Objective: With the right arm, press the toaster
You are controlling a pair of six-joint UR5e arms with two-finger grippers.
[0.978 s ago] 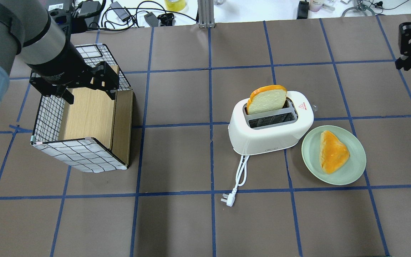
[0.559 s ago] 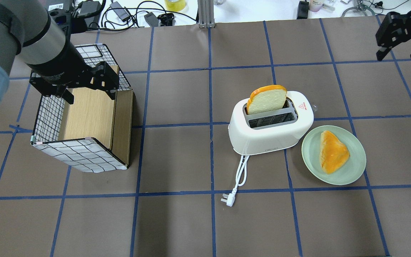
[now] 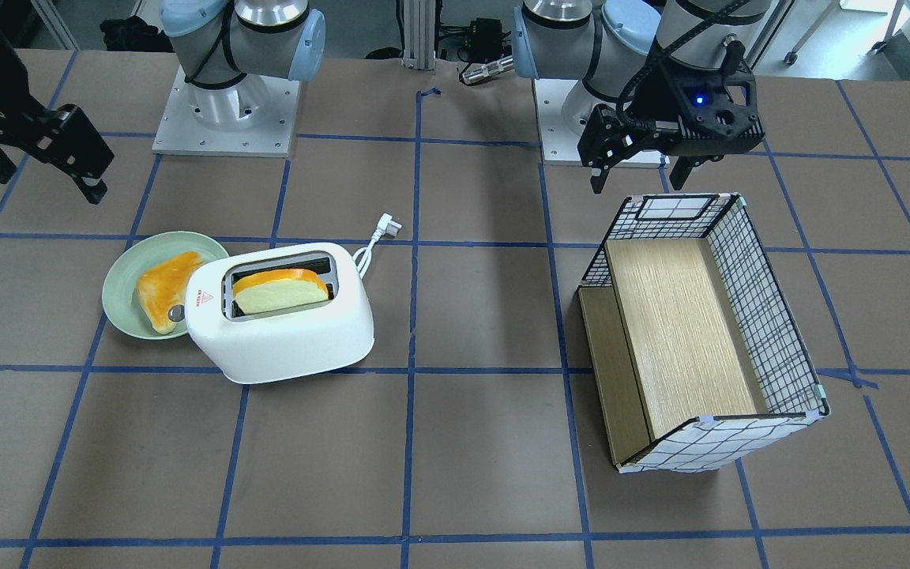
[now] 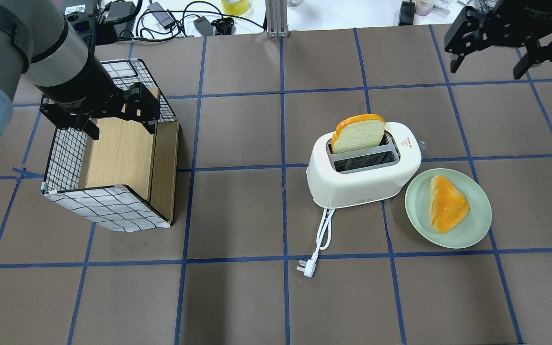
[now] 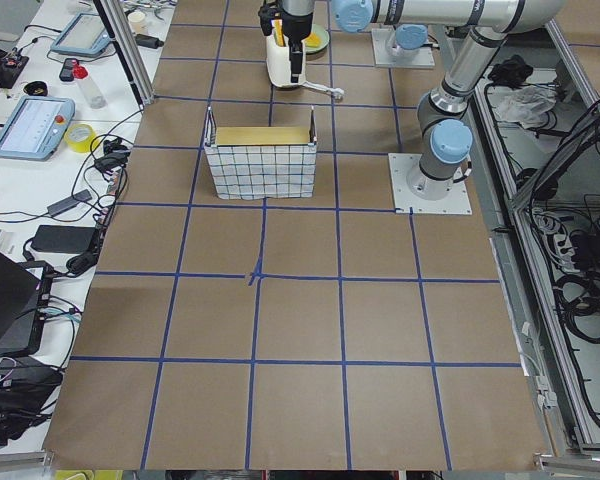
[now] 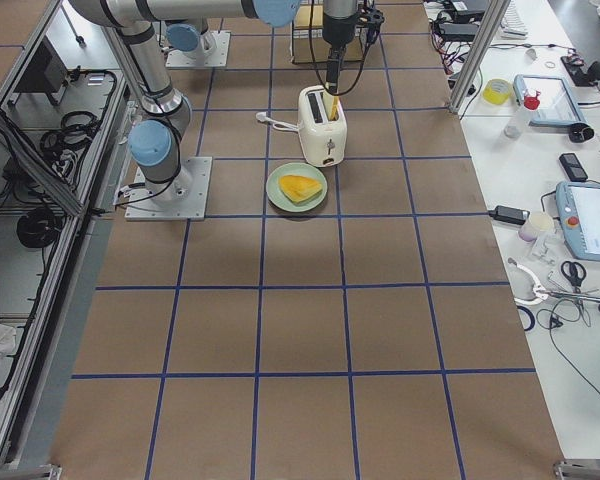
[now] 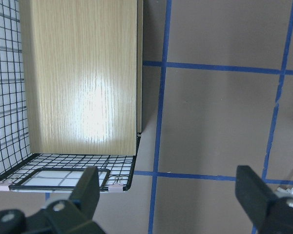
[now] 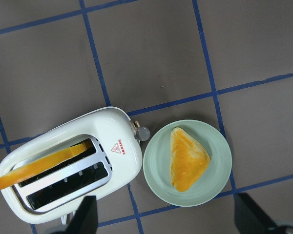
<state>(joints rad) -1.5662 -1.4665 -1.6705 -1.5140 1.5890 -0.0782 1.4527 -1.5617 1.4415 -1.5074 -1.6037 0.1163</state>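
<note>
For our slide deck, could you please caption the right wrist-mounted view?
Looking down: white toaster holding one bread slice, beside a green plate with a pastry.

Right gripper cropped by the front view's left edge; toaster too tiny in the left side view to read detail.

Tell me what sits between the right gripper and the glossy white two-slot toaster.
Nothing: in the overhead view only bare brown table crossed by blue tape lines separates the right gripper from the glossy white two-slot toaster.
</note>
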